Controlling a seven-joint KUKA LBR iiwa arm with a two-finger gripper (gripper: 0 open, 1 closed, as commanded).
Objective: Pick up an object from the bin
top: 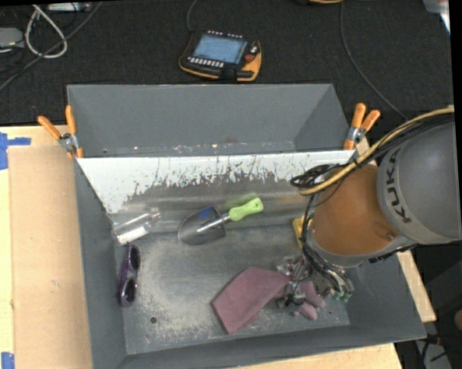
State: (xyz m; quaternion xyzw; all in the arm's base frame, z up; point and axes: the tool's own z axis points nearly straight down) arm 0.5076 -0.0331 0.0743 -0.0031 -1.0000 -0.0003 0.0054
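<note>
Single view, looking down into the grey bin (pixel 211 118). Arm enters from 3 o'clock, with its orange wrist cover (pixel 346 219) hanging over the bin's 3 o'clock wall. The claw (pixel 309 290) sits low over the floor at roughly 5 o'clock, right at the 3 o'clock edge of a mauve cloth (pixel 246 296) that lies flat and slightly folded between 5 and 6 o'clock. The wrist and cables mask its tip, so I cannot tell whether the claw is apart, together or clamped on anything. A pinkish scrap (pixel 307 312) lies just beside the claw at its 6 o'clock; cannot tell if it is a fold of the same cloth or a separate item. Judgement: the cloth is the likely pick, being the nearest thing, and an edge approach suits a limp flat piece, since a raised fold gives something to pinch. Other contents lie well apart from the claw: a small trowel with a green handle (pixel 214 222) near centre toward 12 o'clock, a clear bottle (pixel 136 227) on its side at 10 o'clock, and purple sunglasses (pixel 128 273) at 8 o'clock. Nothing is lifted yet; the cloth rests on the floor.
</note>
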